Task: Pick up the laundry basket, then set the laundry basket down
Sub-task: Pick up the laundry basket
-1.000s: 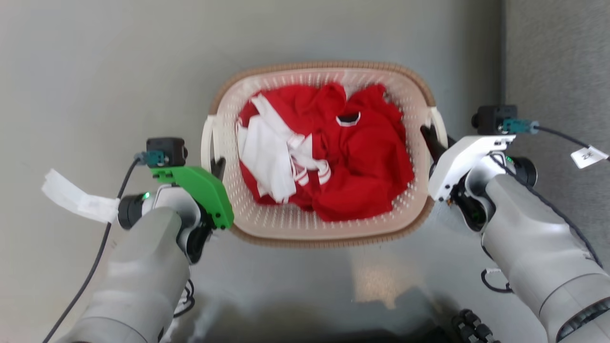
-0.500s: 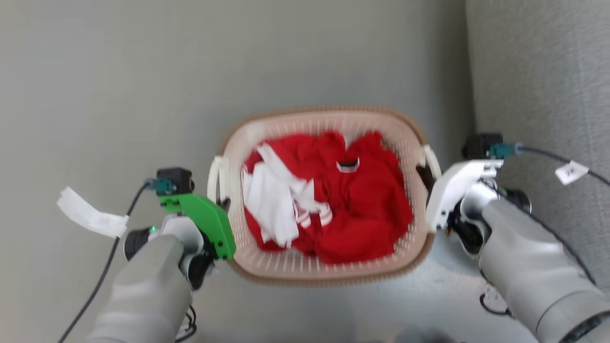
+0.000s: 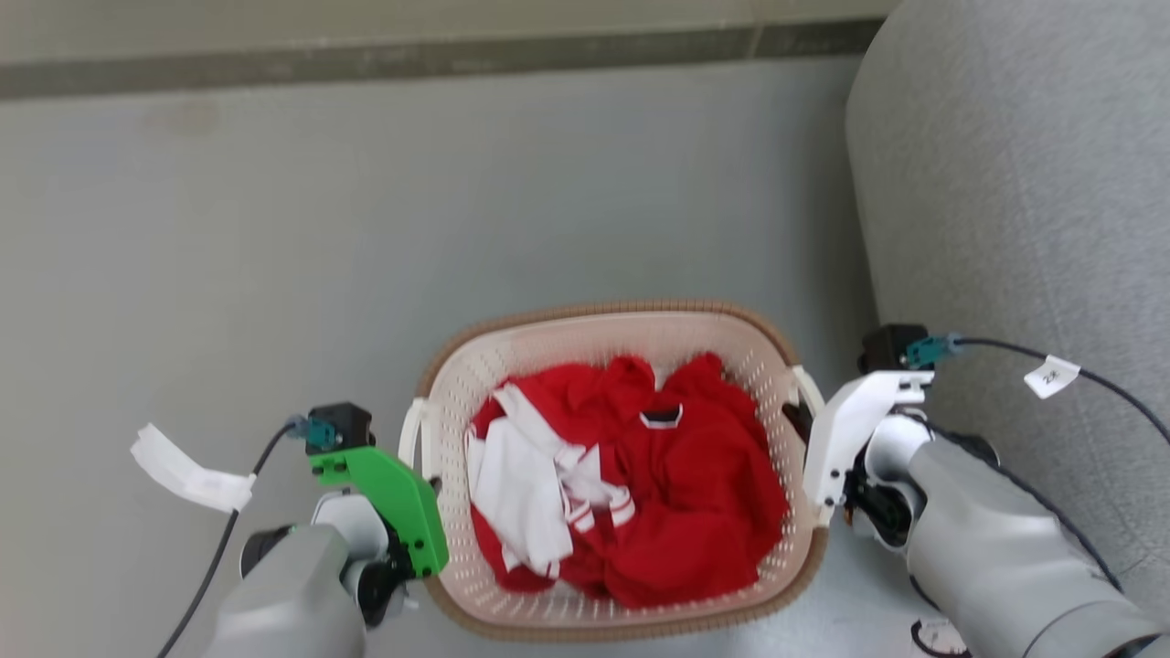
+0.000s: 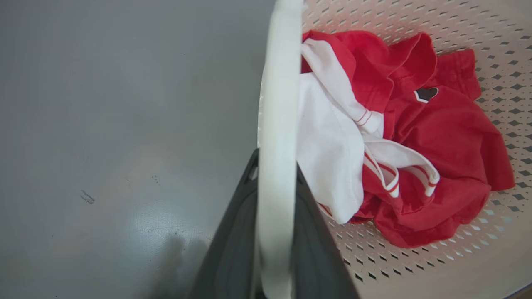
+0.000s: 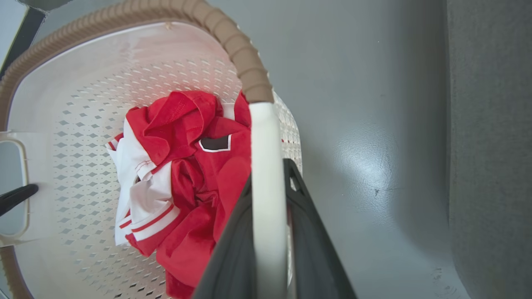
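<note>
Left of the laundry basket (image 3: 622, 309) and beyond it, bare grey floor (image 3: 366, 228) lies open as far as a dark skirting strip (image 3: 411, 59). Right of the basket, a grey upholstered bulk (image 3: 1024, 201) stands near, leaving only a narrow lane of floor.

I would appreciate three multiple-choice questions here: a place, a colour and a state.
1. The grey upholstered furniture stands at the laundry basket's: A. left B. right C. underside
2. The clothes in the basket are: A. red and white B. blue and yellow C. all black
3. The left tool and right tool are: A. open B. holding clothes C. shut on the white side handles
Answers: 1 B: it lies at the head view's right. 2 A: red shirt, white cloth. 3 C: dark fingers flank each handle.
</note>
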You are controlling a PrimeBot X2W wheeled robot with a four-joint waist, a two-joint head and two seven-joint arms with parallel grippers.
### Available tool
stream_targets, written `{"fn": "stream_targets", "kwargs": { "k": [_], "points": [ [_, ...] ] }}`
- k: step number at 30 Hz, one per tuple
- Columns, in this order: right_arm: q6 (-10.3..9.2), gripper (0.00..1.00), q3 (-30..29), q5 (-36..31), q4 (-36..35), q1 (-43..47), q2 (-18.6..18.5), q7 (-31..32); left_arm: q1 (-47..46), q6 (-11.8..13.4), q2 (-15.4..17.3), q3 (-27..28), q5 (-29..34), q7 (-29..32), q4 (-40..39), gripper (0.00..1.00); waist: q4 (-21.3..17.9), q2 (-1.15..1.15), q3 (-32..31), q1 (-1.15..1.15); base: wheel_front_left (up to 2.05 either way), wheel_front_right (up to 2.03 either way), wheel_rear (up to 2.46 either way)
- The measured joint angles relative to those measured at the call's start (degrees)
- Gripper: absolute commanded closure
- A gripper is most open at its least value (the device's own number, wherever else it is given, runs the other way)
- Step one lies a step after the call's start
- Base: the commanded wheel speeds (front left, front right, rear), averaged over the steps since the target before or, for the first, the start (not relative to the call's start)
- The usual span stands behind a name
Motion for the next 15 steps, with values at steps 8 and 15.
{"fn": "stream_targets", "kwargs": {
  "k": [8, 15],
  "points": [
    [-0.05, 1.00, 2.54, 0.57, 0.76, 3.66, 0.53, 2.90, 4.33, -0.29, 0.01, -1.21, -1.52, 2.29, 0.91, 1.00, -0.37, 0.00, -7.08, 0.00, 0.00, 0.00, 0.00],
    [-0.05, 1.00, 3.59, 1.68, 1.21, 5.08, 0.69, 4.91, 6.22, -0.31, 0.01, -1.68, -2.67, 3.64, 1.03, 1.00, -0.79, 0.00, -11.99, 0.00, 0.00, 0.00, 0.00]
  ]
}}
